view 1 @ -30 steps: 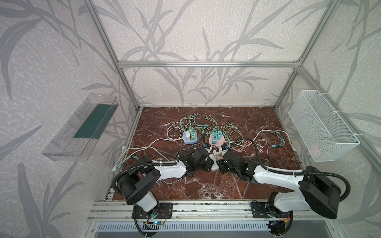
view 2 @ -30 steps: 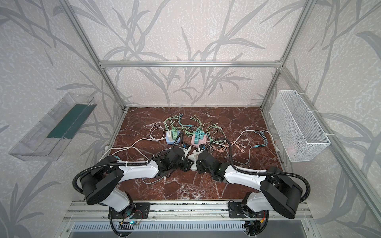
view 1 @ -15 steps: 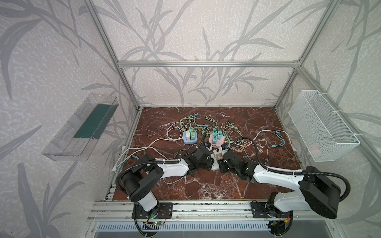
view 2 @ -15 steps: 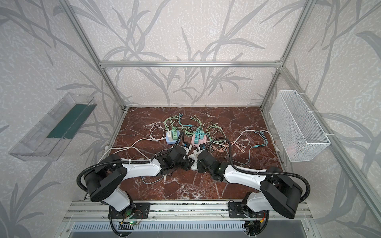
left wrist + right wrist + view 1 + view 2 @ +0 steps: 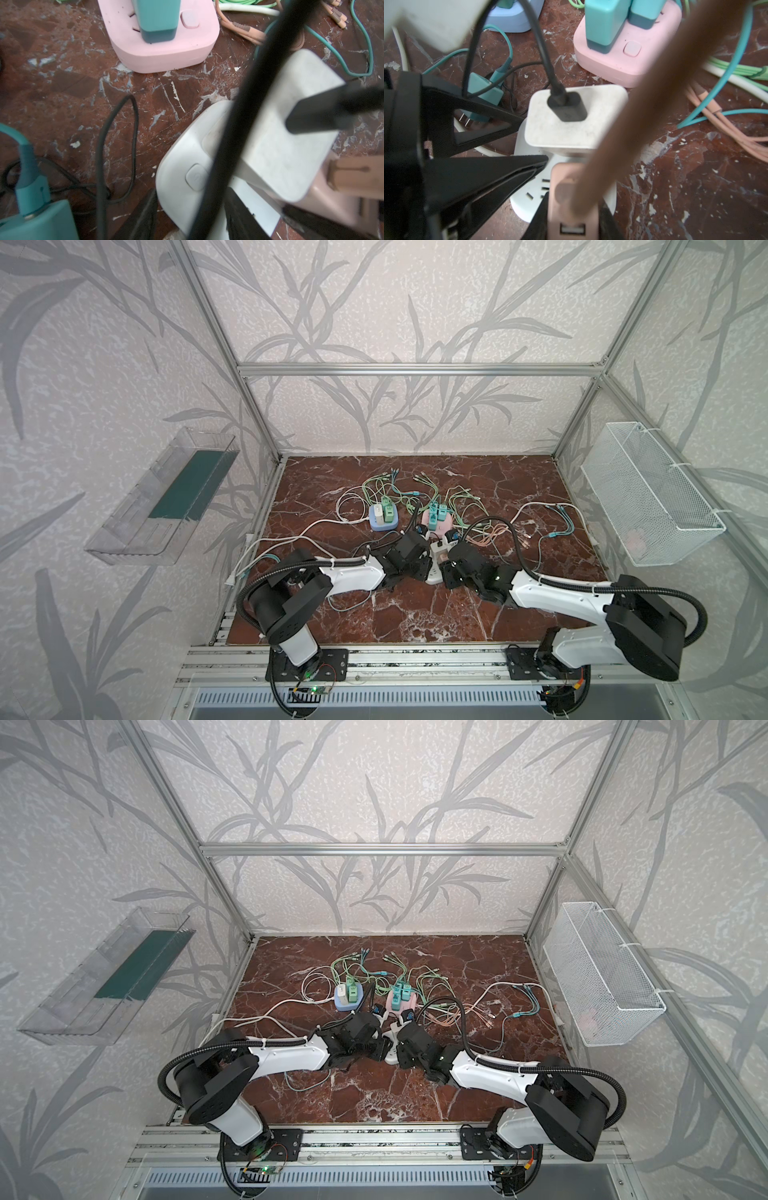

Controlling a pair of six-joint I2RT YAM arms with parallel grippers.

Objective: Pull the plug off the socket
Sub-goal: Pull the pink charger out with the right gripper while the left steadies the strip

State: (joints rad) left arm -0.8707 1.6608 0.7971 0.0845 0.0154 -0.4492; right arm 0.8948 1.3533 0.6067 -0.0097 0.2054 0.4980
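Note:
The white socket (image 5: 434, 572) is a power strip lying on the marble floor between my two arms; it also shows as socket (image 5: 390, 1050). A salmon-pink plug (image 5: 571, 207) with a pink cable sits in the socket (image 5: 527, 199), beside a white charger (image 5: 571, 128) carrying a black cable. My right gripper (image 5: 572, 218) is shut on the pink plug, one finger on each side. My left gripper (image 5: 190, 216) straddles the socket (image 5: 187, 158), its jaws against the strip's two sides. The pink plug (image 5: 332, 197) stands in front of the white charger (image 5: 291, 145).
A pink power strip (image 5: 436, 523) with teal chargers and a blue strip (image 5: 383, 519) lie just behind. A loose teal charger (image 5: 481, 91) lies by the socket. Tangled cables (image 5: 540, 526) spread around. A wire basket (image 5: 648, 497) hangs right, a clear tray (image 5: 166, 497) left.
My right jaws have closed in on the pink plug. The left arm has shifted slightly at the socket, its jaws narrowing a little.

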